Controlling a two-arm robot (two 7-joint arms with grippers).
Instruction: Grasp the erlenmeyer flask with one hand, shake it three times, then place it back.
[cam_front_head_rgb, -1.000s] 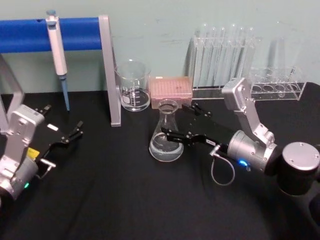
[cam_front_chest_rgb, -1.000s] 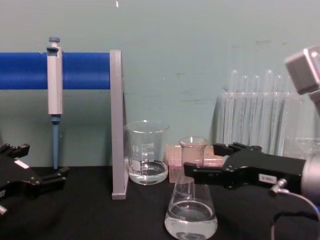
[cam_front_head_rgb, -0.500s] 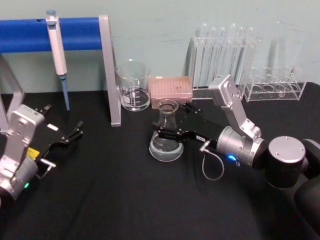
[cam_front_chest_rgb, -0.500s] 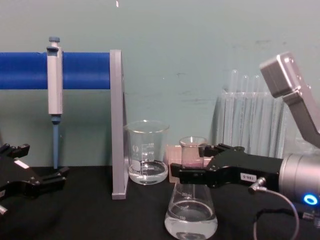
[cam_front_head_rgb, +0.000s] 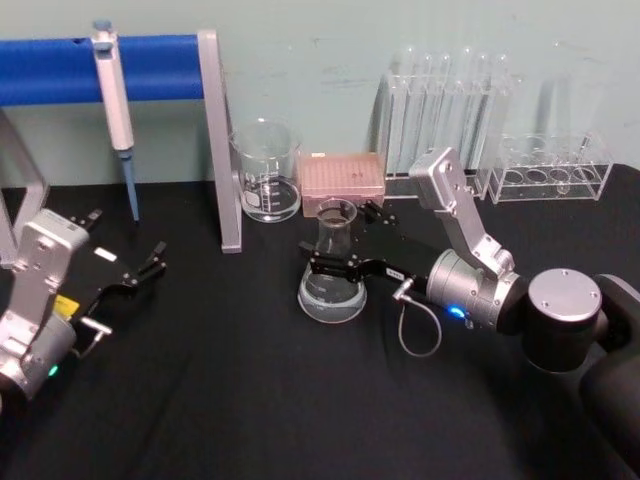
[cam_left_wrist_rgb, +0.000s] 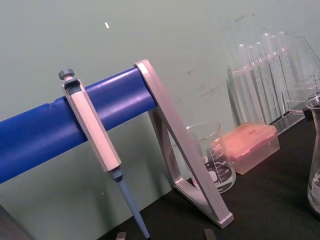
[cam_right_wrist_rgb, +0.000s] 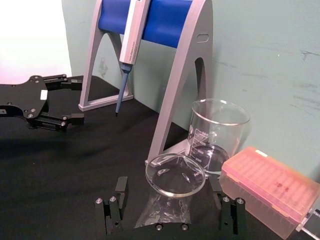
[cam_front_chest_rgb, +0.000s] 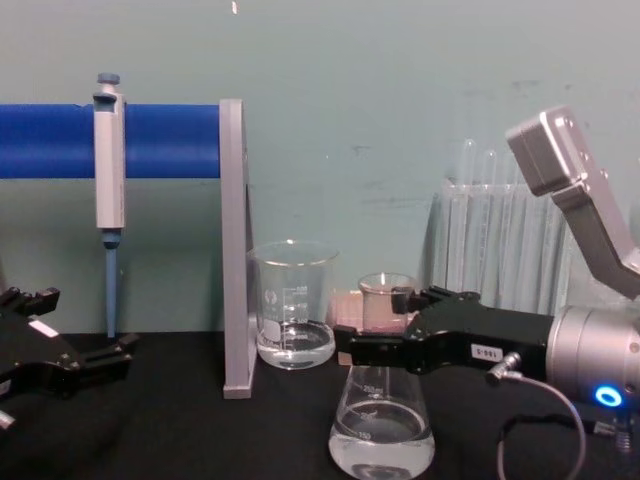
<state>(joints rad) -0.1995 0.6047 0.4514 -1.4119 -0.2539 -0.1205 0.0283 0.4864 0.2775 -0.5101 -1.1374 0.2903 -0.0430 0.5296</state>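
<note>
Flask (cam_front_head_rgb: 331, 292) upright at table (cam_front_head_rgb: 250, 400) centre, beaker (cam_front_head_rgb: 266, 185) at its 11 o'clock. Chest view: right gripper (cam_front_chest_rgb: 366, 335) level with neck. Right wrist view adds: jaws spread, gaps both sides, nothing held. Clear glass, white marks, shallow liquid. Left gripper (cam_front_head_rgb: 128, 268) parked open at 9 o'clock.

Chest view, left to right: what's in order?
Left end effector, pipette, grey stand post, beaker, erlenmeyer flask, test tubes. Right end effector, open, straddles the flask's neck; unordered.
</note>
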